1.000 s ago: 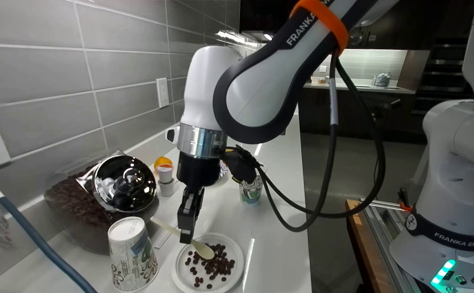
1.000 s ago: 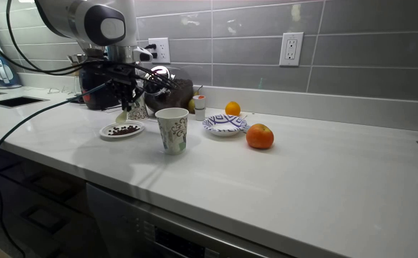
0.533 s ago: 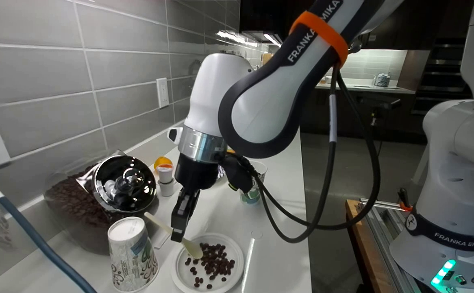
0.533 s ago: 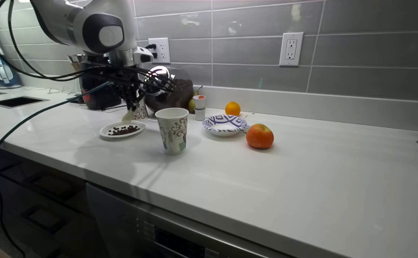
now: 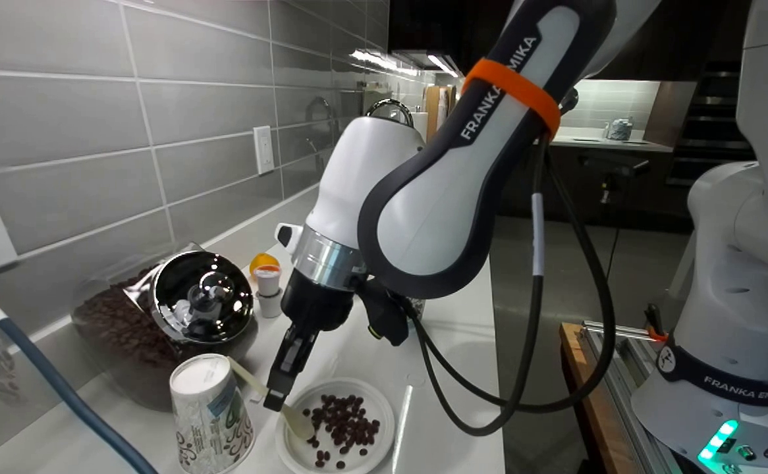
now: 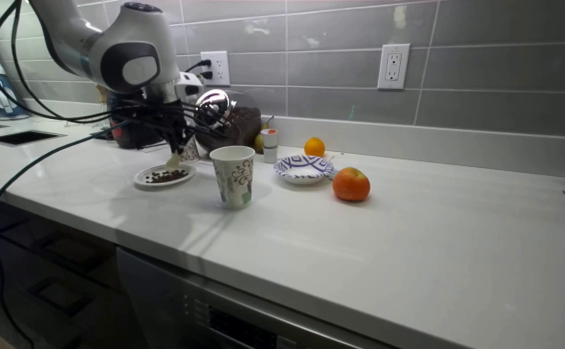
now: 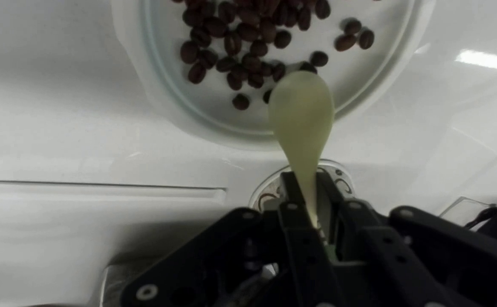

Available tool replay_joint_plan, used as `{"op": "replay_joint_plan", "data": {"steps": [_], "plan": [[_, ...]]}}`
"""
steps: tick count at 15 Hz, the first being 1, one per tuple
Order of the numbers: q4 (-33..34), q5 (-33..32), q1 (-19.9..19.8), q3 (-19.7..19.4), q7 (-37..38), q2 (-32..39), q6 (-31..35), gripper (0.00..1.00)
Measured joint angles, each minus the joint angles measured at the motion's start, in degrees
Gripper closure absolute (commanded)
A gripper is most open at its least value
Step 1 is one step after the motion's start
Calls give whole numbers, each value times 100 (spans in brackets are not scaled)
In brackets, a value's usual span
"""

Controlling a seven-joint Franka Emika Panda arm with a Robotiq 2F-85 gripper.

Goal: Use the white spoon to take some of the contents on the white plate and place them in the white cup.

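- The fingers point(image 7: 289, 187) are pressed in narrow on the white spoon point(image 7: 302, 128), gripping its handle between them; the arm point(image 5: 423, 224) leans down to them over the bench point(image 6: 408, 237)
- The white spoon, pale and slightly yellowish, is tilted: its bowl points out ahead of the fingers, and in an exterior view the tail of the handle sticks out up and to the left of them
- The white plate point(image 5: 388, 424) lies flat just ahead of the fingers; the spoon's bowl reaches past the rim nearest them, though I cannot tell whether it touches
- The dark brown beans point(image 5: 350, 421) are heaped on the plate, ahead of the fingers, with some scattered singly
- The white cup point(image 6: 232, 179), with greenish markings, stands upright, mouth up, right of the fingers in an exterior view and apart from them
- An upside-down patterned cup point(image 5: 209, 421) stands near the fingers, left of them in an exterior view
- A large clear jar point(image 5: 120, 329) of dark brown pieces sits up and left of the fingers there
- Farther right of the fingers, in an exterior view: stacked pods point(image 6: 270, 146), a blue-and-white bowl point(image 6: 303, 172), an orange point(image 6: 314, 147), a red-orange apple point(image 6: 351, 184)
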Motion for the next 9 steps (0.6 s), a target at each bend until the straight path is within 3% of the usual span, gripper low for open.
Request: {"op": "replay_joint_plan", "data": {"steps": [9], "plan": [[-85,113,-257,170,-140,3,-12,96]]}}
